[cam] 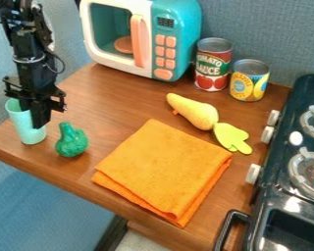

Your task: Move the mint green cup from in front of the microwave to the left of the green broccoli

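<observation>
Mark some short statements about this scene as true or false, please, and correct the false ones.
1. The orange cloth lies folded on the wooden table. True.
2. The gripper is above the stove. False: it is at the turquoise cup, on the other side of the table.
3. The green leaves of the yellow toy vegetable are on its end nearer the stove. True.
4. Both cans stand on the orange cloth. False: they stand on the wooden table, beside the toy microwave.
</observation>
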`<state>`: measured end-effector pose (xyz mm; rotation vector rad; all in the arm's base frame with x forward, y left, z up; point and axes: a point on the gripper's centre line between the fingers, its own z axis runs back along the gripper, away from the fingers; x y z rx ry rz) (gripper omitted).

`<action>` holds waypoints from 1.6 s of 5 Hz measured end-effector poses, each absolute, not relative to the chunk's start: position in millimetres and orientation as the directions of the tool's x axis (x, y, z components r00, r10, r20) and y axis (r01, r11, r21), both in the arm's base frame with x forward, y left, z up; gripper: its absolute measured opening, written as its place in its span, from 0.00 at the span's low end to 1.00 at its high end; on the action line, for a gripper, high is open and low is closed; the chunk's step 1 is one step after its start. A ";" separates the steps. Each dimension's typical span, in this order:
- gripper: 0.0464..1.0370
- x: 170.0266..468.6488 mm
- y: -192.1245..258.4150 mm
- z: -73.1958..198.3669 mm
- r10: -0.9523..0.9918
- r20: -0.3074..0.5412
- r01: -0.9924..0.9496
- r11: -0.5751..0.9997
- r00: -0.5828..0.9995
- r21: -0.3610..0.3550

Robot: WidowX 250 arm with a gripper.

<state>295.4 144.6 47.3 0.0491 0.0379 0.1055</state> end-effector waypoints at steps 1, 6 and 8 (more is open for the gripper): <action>0.29 289.1 147.3 46.4 0.133 -0.053 -0.132 0.991 0.990 0.019; 0.97 332.1 82.1 105.9 0.097 0.052 -0.099 0.995 0.994 0.027; 0.97 356.4 41.4 124.7 -0.016 0.094 0.015 1.000 0.995 0.014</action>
